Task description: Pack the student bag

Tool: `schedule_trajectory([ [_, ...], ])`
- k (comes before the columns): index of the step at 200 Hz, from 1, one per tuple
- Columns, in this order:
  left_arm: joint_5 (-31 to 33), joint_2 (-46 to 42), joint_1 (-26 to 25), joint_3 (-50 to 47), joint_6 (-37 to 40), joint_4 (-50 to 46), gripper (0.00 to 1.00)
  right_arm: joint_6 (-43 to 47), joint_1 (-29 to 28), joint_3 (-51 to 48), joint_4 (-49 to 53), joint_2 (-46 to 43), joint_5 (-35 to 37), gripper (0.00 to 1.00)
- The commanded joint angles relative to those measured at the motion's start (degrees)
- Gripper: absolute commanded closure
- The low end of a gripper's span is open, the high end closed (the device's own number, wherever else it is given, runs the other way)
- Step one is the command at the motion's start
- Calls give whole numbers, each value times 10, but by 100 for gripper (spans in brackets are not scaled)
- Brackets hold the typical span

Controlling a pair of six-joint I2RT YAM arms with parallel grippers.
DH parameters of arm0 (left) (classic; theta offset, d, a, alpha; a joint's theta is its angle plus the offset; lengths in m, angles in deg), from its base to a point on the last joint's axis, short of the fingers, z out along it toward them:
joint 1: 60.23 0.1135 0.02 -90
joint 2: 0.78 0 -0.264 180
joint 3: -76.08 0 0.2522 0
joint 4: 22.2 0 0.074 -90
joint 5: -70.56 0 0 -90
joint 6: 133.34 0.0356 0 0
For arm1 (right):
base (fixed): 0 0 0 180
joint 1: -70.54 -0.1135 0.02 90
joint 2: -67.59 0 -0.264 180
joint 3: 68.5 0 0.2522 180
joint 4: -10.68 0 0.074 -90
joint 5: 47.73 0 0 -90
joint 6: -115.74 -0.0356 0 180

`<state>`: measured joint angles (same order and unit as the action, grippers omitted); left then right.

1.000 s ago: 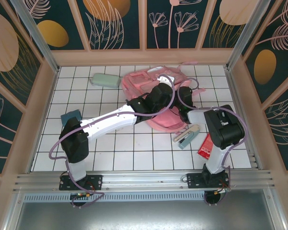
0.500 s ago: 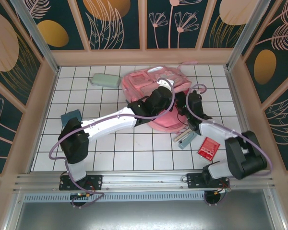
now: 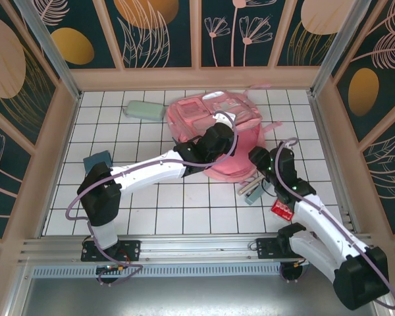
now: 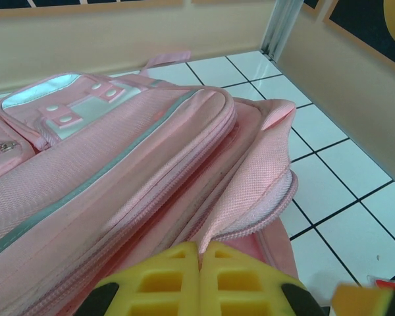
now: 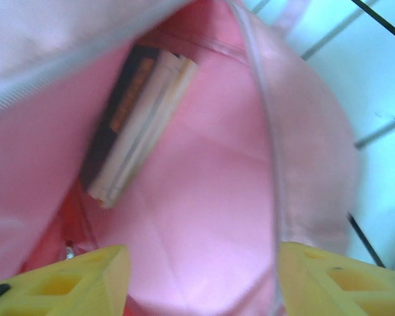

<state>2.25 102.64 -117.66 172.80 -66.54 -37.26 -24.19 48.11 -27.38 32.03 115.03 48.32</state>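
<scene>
Pink student bag (image 5: 204, 164) just before right claw (image 5: 201, 276)

The large pink fabric backpack (image 3: 214, 125) lay flat at upper centre, pale-striped front pockets up, its main compartment gaping open.

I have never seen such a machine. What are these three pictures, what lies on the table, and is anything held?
These are two robot arms with two-finger grippers. The overhead picture comes from a fixed camera; the other two from cameras on the wrists. On the white tiled table lie a large pink fabric backpack, a mint-green pencil case, a small teal block, a pale stapler-like tool and a flat red item. The left gripper is closed, seemingly pinching the backpack's edge. The right gripper is open and empty, facing books inside the backpack.
</scene>
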Motion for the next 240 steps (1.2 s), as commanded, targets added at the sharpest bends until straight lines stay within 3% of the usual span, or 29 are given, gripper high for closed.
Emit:
schedule_trajectory([
  [1,20,-25,3,-5,-8,44,100,-16,-21,-30,68,-26,3,45],
  [15,20,-24,4,-5,-8,45,100,-38,-46,-39,60,-24,13,51],
  [64,24,-36,7,-24,-15,55,100,-107,-122,-26,121,38,93,55],
  [93,16,-41,10,-39,-20,71,100,-114,-125,-30,120,54,101,65],
  [139,8,-46,16,-53,-25,82,100,-112,-125,-16,113,107,105,69],
  [240,-19,-44,26,-66,-40,102,100,-89,-127,19,131,175,108,67],
])
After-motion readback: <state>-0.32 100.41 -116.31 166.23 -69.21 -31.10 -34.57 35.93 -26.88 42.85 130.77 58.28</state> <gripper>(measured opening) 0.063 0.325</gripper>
